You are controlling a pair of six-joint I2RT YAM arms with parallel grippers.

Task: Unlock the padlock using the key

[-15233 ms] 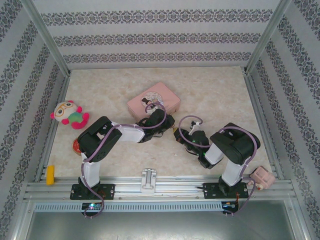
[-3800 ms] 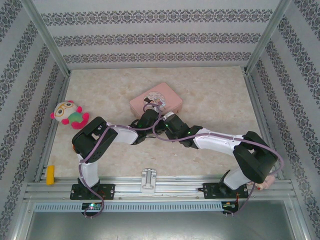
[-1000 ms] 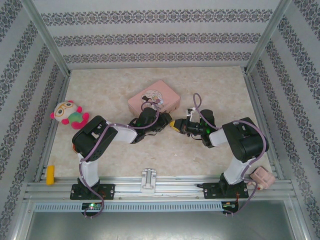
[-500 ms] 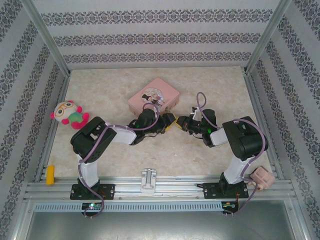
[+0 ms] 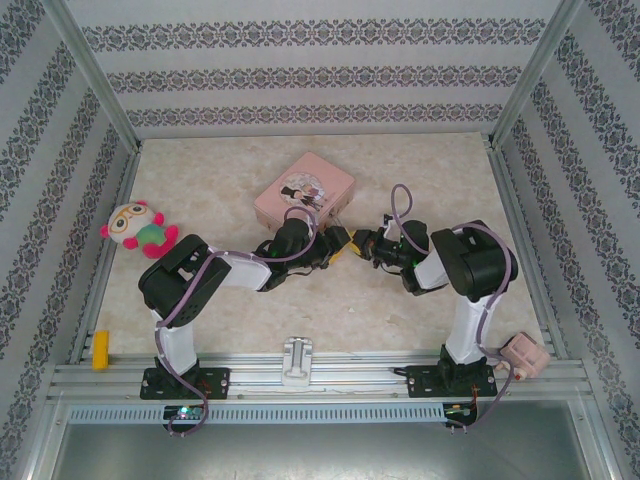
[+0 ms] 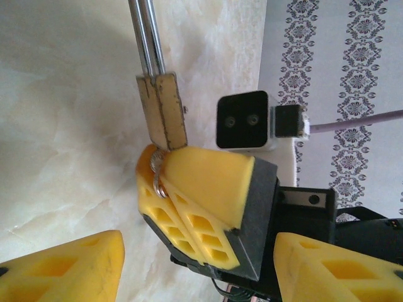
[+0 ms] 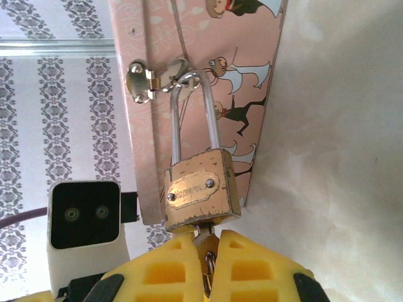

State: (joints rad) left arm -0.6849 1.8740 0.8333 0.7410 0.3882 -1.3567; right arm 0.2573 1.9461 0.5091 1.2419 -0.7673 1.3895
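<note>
Yellow ribbed pads of your right gripper (image 7: 204,246) were pinched shut on the key (image 7: 202,240). It was a thin brass-coloured metal sliver, its blade set into the underside of the padlock (image 7: 200,189), and a small wire ring (image 7: 208,264) showed between the pads. That padlock was a scuffed brass block with a riveted oval plate; its stamped lettering was too blurred for you to read. Its smooth silver shackle (image 7: 189,119) ran up through the bright metal hasp (image 7: 150,78) on the side wall of the pink tin (image 7: 208,56). The tin was a rectangular box printed with cartoon figures, resting on the pale marbled surface (image 7: 340,157). Your left gripper (image 6: 198,251) stood just beside, its yellow pads spread wide and holding nothing. Farther left lay a soft pink-and-green plush toy (image 5: 140,228), and damask-striped wallpaper (image 5: 320,75) closed the back.
</note>
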